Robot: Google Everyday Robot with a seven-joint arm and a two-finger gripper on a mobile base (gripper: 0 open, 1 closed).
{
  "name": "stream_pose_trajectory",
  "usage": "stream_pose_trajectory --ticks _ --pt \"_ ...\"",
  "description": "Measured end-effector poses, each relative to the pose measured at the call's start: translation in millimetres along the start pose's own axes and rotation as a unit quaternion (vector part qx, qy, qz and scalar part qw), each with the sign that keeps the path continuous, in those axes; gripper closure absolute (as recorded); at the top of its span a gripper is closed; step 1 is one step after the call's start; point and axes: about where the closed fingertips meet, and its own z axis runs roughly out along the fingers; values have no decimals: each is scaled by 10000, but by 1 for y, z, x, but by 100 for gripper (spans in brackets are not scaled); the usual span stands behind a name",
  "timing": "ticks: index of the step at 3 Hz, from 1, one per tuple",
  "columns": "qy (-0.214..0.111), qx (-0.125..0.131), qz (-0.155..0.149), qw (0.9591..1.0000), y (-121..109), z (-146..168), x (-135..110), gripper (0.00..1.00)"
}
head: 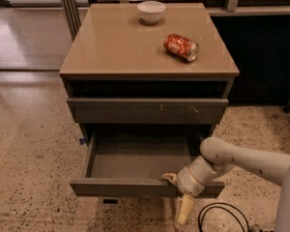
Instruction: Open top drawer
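Top drawer: we take the long grey drawer front (147, 111) just under the dark recess below the cabinet top to be the task's thing. It sits shut or nearly shut, flush with the cabinet frame.

Its long axis: it runs left to right across the view. Opening it means pulling straight out towards us.

Drawer below: a second grey drawer (121, 187) is pulled well out, with its bare inside showing.

Gripper: the white two-finger gripper (179, 197) is at the front panel of that lower drawer, right of its middle. Its fingers are splayed apart. One cream fingertip (168, 178) hooks over the panel's top edge and the other (184, 210) points down to the floor. We see nothing clamped between them.

Key relation: the top drawer lies above the gripper and further back. In our judgement, the gripper must let go, rise and move in.

Arm: the white arm (246, 161) enters from the right.

Cabinet top: a tan flat surface (101, 47) holds a red drink can (181, 47) lying on its side and a small white bowl (151, 11) at the back.
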Motion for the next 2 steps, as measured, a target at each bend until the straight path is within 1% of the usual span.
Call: stream_pose_trajectory --ticks 1,2 --pt "-55 -129 119 9998 26 -4 -1 0" --pt "-54 -157 103 9998 26 -2 -1 0"
